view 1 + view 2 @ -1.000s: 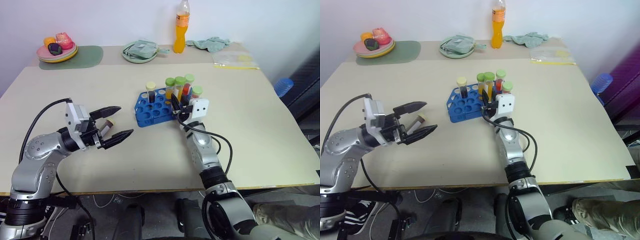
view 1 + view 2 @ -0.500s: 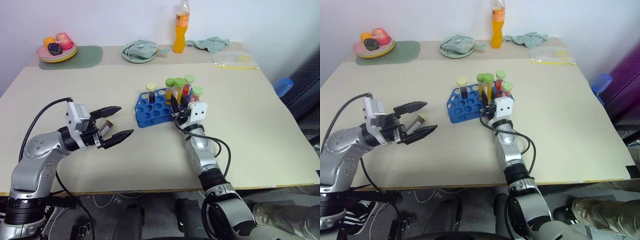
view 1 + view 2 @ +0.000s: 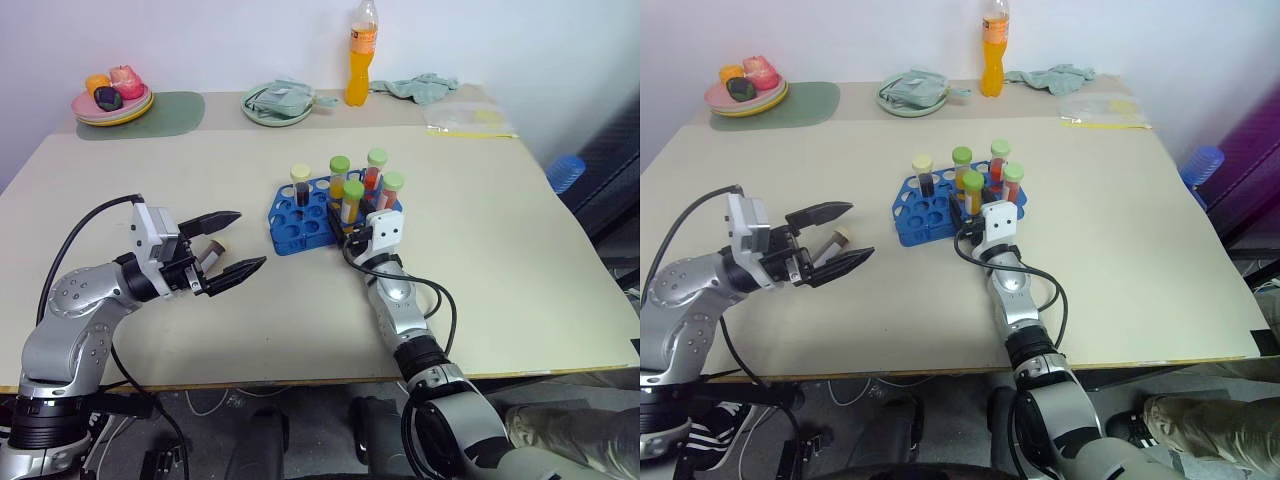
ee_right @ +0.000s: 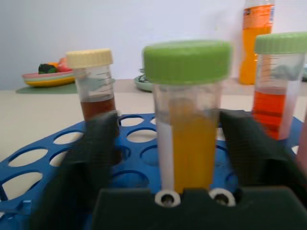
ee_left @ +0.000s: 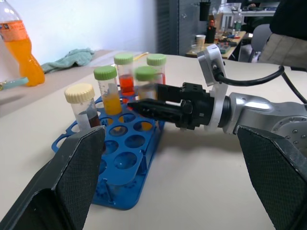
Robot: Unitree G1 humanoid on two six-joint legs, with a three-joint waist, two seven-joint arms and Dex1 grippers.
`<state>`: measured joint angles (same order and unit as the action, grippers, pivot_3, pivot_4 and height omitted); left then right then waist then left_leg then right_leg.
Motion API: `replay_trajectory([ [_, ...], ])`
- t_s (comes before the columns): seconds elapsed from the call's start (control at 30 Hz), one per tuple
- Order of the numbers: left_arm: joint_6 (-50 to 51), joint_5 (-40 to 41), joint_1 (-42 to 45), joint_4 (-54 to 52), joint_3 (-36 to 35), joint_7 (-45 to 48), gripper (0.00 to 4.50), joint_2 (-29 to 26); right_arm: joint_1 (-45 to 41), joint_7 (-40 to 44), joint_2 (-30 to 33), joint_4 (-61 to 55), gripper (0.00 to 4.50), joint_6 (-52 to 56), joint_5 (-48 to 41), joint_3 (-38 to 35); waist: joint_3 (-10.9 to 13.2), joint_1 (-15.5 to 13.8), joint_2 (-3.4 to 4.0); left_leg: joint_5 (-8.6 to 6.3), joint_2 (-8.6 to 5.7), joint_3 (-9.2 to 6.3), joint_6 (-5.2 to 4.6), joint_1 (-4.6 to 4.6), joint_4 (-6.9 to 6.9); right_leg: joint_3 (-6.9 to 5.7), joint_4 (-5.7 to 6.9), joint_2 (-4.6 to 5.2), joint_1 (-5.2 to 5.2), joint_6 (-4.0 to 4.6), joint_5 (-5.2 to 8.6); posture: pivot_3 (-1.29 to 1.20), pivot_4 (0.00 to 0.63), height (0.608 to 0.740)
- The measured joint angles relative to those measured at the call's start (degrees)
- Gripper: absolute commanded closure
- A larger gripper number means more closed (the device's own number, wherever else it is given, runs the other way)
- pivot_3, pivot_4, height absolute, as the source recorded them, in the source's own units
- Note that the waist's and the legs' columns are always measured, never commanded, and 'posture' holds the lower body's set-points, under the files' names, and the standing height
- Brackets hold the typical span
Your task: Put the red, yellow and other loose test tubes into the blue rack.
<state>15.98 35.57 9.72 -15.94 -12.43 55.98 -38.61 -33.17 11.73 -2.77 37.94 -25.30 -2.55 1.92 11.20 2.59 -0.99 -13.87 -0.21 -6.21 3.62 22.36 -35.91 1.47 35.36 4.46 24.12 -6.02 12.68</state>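
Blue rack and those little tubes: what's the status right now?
Right gripper open around yellow tube, tube standing in blue rack. Left gripper open, over loose brown tube lying on table. Nothing in the way.

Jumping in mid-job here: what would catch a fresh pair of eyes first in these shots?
The blue rack mid-table, with five capped tubes standing in it. The right gripper sits at its near edge, fingers spread either side of a yellow tube with a green cap standing in a hole. Off to the left, the left gripper hovers open above a cream-capped tube lying on the table.
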Motion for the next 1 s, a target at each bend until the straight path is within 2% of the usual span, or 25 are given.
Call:
replay_trajectory([
  [0.1,-0.03,-0.05,-0.75,-0.14,-0.17,-0.20,0.00,-0.13,3.07,2.28,1.91,-5.22,0.08,2.01,0.24,1.26,0.00,-0.07,0.00,0.00,0.00,0.00,0.00,0.01,0.00,0.00,-0.01,0.00,-0.01,0.00,0.00,0.00,0.150,0.740],
  [0.17,-0.04,-0.04,-1.98,-0.46,-0.82,-0.41,0.00,-0.32,8.58,5.60,4.73,-14.41,0.08,6.57,-0.92,2.27,0.00,-0.31,0.00,0.00,0.00,-0.03,0.00,0.02,0.02,0.00,-0.02,0.01,-0.03,-0.03,0.02,0.00,0.150,0.740],
  [0.27,-0.06,-0.11,-4.10,-0.27,-2.62,-0.58,0.00,-1.52,17.69,10.72,11.77,-28.75,0.08,15.01,-3.75,2.23,0.00,-0.38,0.01,0.00,-0.02,-0.03,0.00,0.03,-0.01,0.00,-0.03,0.03,-0.04,-0.02,0.04,0.00,0.150,0.740],
  [0.4,-0.43,-3.23,-5.54,1.92,-2.99,-0.53,0.00,-4.74,23.39,16.06,19.60,-42.04,0.08,23.70,-7.60,1.24,0.01,0.05,0.02,0.00,0.00,-0.02,0.00,-0.07,-0.02,0.01,0.00,-0.01,-0.04,-0.10,0.12,0.00,0.150,0.740],
  [0.57,3.64,-6.57,-3.71,6.41,-2.86,-3.41,0.00,-8.42,21.98,25.15,25.88,-53.28,0.08,34.60,-18.68,0.65,0.01,-0.13,0.00,0.00,0.02,-0.04,-0.01,-0.05,-0.09,0.00,-0.01,-0.02,-0.05,-0.12,0.12,0.00,0.150,0.740],
  [0.77,15.53,-11.23,2.81,9.83,2.03,-4.61,0.00,-17.17,14.05,36.62,34.28,-58.69,0.08,45.45,-25.92,3.36,0.02,-0.39,-0.05,-0.01,0.00,-0.04,-0.01,0.04,-0.07,-0.02,-0.06,-0.01,-0.02,-0.17,0.14,0.00,0.150,0.740],
  [0.87,26.76,-10.20,11.49,12.70,4.77,-4.04,0.00,-19.29,10.79,40.39,35.10,-58.33,0.08,45.62,-25.70,5.48,0.02,-0.48,-0.13,-0.01,0.00,-0.07,-0.01,0.05,-0.11,-0.07,-0.03,-0.02,-0.04,-0.21,0.15,0.00,0.150,0.740],
  [1.0,34.12,-10.63,20.53,17.62,11.43,1.80,0.00,-23.51,8.03,40.29,32.30,-57.63,0.08,45.65,-25.01,7.44,0.03,-0.05,-0.11,-0.01,0.00,-0.04,-0.01,0.04,-0.02,-0.06,-0.02,-0.02,0.02,-0.22,0.14,0.00,0.150,0.740],
])
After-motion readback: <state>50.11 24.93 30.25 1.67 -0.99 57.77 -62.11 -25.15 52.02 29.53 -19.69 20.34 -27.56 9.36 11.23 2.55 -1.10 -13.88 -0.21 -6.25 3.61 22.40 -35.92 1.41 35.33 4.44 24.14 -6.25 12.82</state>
